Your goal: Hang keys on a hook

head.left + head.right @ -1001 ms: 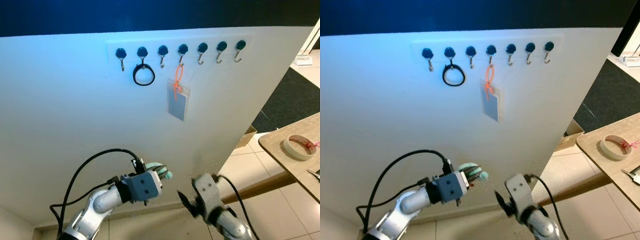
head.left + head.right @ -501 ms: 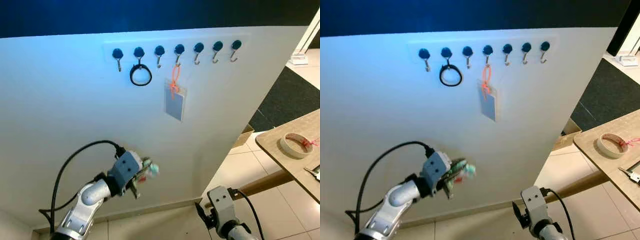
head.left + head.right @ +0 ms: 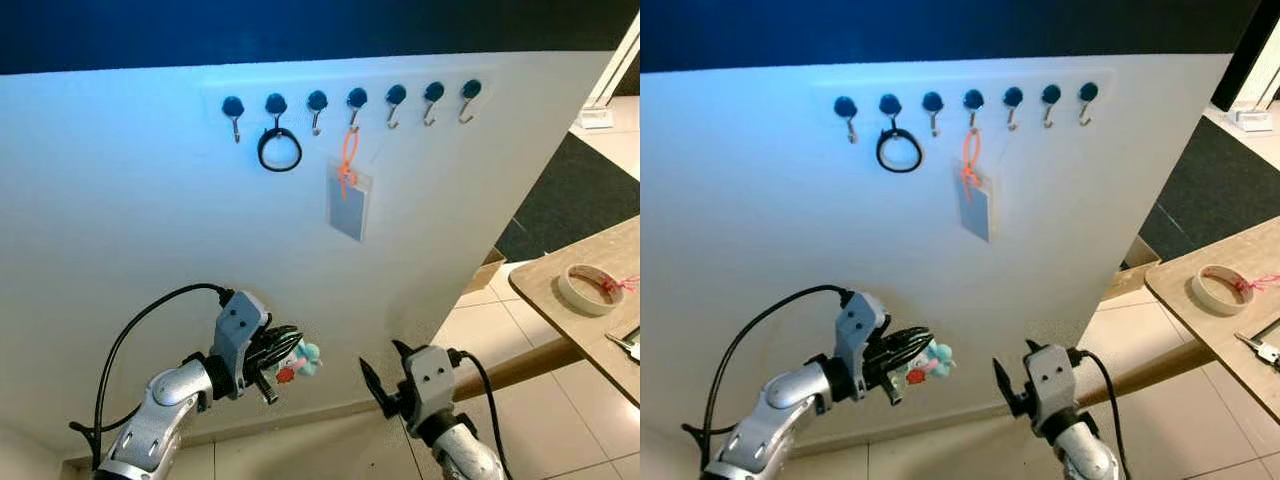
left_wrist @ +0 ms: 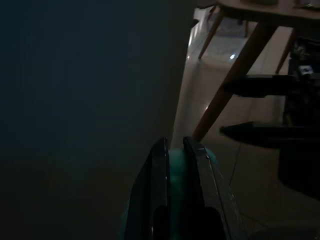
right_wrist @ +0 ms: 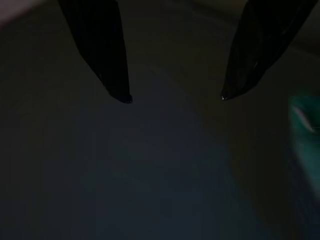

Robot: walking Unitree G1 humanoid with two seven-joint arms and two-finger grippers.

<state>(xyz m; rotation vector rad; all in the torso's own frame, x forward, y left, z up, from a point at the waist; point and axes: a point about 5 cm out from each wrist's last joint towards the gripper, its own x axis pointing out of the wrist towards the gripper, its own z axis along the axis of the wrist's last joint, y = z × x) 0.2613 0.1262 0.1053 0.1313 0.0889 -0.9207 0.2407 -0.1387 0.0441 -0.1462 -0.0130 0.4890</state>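
Note:
A row of several dark-capped hooks [image 3: 396, 95] runs along the top of the white wall panel [image 3: 150, 220]. A black ring [image 3: 279, 148] hangs on the second hook, and an orange lanyard with a card [image 3: 348, 195] on the fourth. Low down, my left gripper [image 3: 283, 352] is shut on the keys, whose teal and red charm [image 3: 303, 360] dangles at the fingertips. In the left wrist view the fingers [image 4: 160, 165] pinch the teal charm [image 4: 176, 162]. My right gripper [image 3: 385, 368] is open beside it, low before the wall, its fingers [image 5: 117, 75] wide apart.
At the right stands a wooden table [image 3: 545, 290] with a roll of tape [image 3: 585, 288] and an angled leg [image 3: 520, 368]. Below are pale floor tiles [image 3: 560, 410], and a dark carpet [image 3: 585, 200] lies beyond the panel's right edge.
My left gripper has swung left and turned, so the charm now dangles under its fingertips. The right gripper dipped low, then rose again beside it. The camera shifted slightly.

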